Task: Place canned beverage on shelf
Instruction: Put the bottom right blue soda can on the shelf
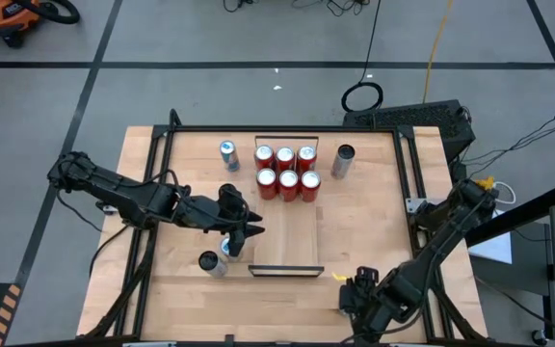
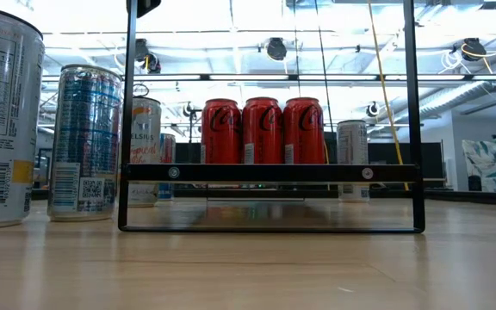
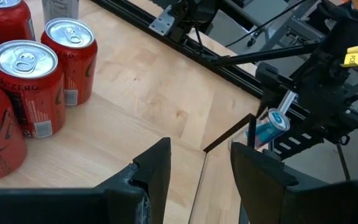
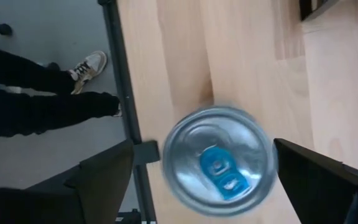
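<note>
canned beverage (image 4: 217, 160) is standing upright at the table's near right edge, directly under the right gripper (image 4: 197, 180), whose open fingers are straddling it without closing. left gripper (image 1: 244, 234), part-open and empty, is waiting beside the shelf (image 1: 297, 246), farther off.

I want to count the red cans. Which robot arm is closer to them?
Left. Its pincer hangs beside the shelf, just short of the red cans. The right pincer is at the table's near edge, above a blue-tabbed can, farther off.
</note>
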### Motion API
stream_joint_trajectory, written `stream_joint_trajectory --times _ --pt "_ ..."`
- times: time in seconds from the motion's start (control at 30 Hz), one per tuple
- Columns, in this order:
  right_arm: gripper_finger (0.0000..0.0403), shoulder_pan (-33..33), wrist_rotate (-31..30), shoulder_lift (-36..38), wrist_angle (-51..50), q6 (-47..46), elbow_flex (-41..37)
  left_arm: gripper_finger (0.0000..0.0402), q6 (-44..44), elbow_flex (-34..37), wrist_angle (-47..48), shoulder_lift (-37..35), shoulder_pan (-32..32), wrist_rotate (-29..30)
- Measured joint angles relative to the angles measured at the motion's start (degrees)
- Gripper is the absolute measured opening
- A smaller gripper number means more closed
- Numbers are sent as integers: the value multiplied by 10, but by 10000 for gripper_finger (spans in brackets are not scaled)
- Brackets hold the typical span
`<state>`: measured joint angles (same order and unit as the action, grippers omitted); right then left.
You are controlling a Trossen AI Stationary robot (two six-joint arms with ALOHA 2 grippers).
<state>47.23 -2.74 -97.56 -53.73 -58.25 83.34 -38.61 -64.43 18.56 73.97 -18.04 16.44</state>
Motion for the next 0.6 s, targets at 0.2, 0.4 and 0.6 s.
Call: stream_joint_trajectory --times 0.2,0.4,0.6 --pt "354 -15 0 0 -20 13 0 168 0 0 0 0 0 3" --pt "354 -22 0 0 -23 39 0 168 0 0 0 0 0 3" --pt "354 -23 0 0 -23 45 0 168 0 0 0 0 0 3"
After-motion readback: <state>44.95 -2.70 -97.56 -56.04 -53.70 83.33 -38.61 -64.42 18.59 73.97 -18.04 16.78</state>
